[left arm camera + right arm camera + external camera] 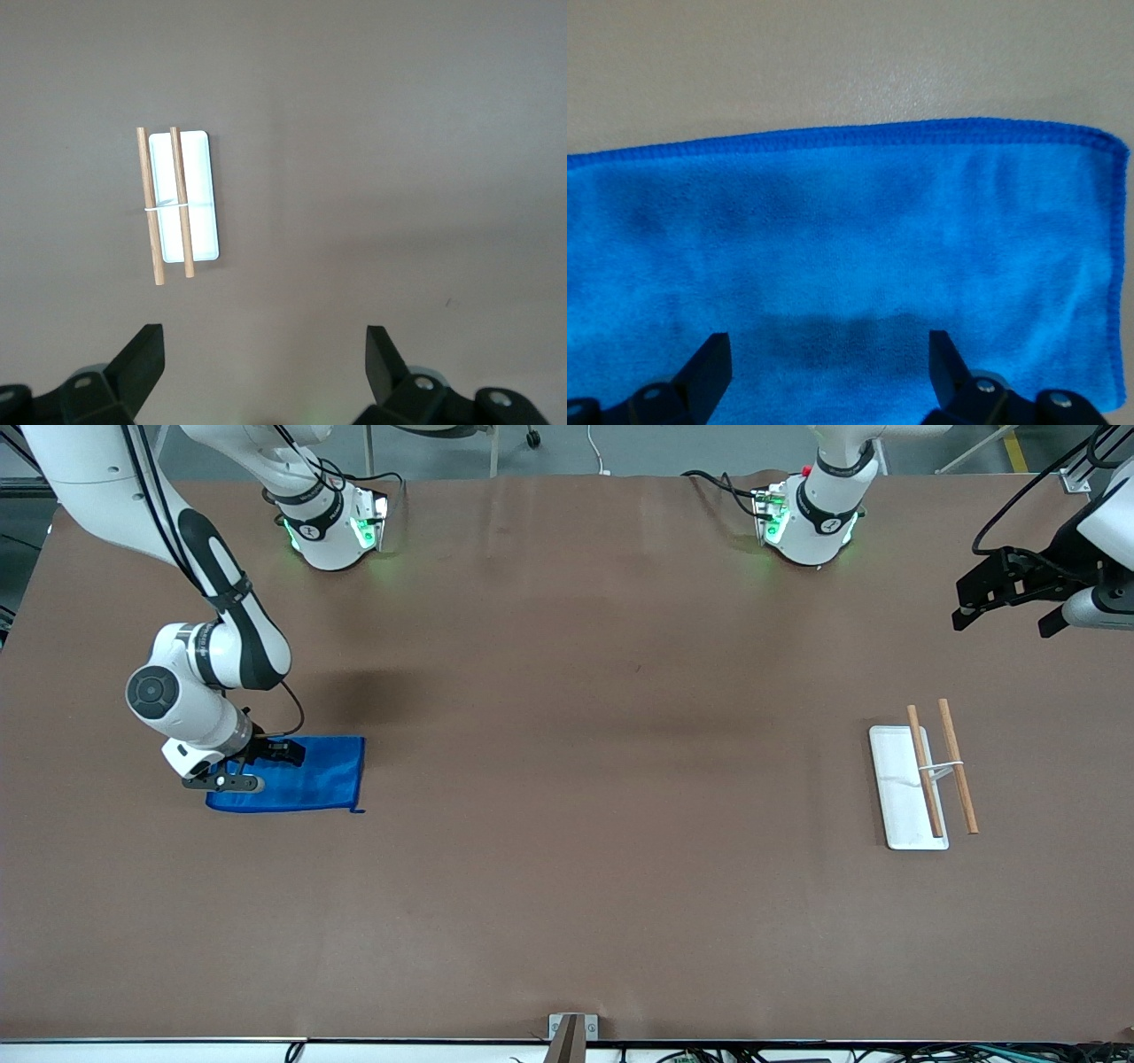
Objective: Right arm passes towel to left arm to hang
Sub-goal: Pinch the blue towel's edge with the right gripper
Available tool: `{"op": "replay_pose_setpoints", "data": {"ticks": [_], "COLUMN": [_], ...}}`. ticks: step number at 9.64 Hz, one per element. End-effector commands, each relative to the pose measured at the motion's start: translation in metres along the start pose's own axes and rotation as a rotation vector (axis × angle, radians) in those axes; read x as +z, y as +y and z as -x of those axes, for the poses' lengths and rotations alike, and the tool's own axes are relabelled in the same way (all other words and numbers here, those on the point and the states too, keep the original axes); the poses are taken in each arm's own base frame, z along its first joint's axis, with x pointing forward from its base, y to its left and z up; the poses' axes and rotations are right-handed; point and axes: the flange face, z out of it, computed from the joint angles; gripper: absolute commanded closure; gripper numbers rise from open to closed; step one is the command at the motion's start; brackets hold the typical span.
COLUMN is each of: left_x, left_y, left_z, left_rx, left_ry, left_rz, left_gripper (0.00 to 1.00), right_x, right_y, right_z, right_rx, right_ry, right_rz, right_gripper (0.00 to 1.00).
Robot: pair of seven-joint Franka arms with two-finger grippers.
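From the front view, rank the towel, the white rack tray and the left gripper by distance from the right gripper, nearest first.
1. The towel: lying flat directly under the right gripper, whose fingers are open.
2. The white rack tray: toward the left arm's end of the table.
3. The left gripper: open, waiting in the air past the tray.

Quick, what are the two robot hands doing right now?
Left gripper: open, empty, above the rack.
Right gripper: open, empty, low over the towel.

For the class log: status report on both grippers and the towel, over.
Right gripper open, low over towel, not gripping. Left gripper open, waiting above table near rack. Nothing in the way.
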Motion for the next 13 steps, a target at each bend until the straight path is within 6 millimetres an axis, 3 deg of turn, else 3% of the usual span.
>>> {"op": "replay_pose_setpoints", "data": {"ticks": [1, 2, 3, 5, 6, 10, 13], "left_x": [0.015, 0.015, 0.015, 0.015, 0.015, 0.016, 0.016], "left_y": [-0.002, -0.002, -0.002, -0.003, -0.003, 0.002, 0.003], "left_z": [-0.001, -0.001, -0.001, -0.001, -0.001, -0.002, -0.002], "left_rx": [0.011, 0.011, 0.011, 0.011, 0.011, 0.021, 0.023], "left_ry": [-0.022, -0.022, -0.02, -0.022, -0.022, -0.023, -0.02], "left_rz": [0.006, 0.006, 0.006, 0.005, 0.0, -0.007, -0.006], "left_gripper": [0.0, 0.01, 0.0, 0.0, 0.01, 0.01, 0.01], "right_x": [0.012, 0.012, 0.012, 0.011, 0.011, 0.005, -0.043], "right_y": [0.003, 0.003, 0.003, 0.003, 0.004, 0.001, -0.009], "right_z": [0.005, 0.005, 0.005, 0.005, 0.005, 0.004, -0.011], "right_rx": [-0.01, -0.01, -0.01, -0.01, -0.004, 0.003, -0.007], "right_ry": [0.004, 0.003, 0.003, -0.005, -0.005, -0.023, -0.083], "right_rz": [0.006, 0.006, 0.006, 0.006, 0.006, 0.007, 0.007], "right_gripper": [0.04, 0.11, 0.28, 0.82, 0.92, 0.97, 1.0]}}
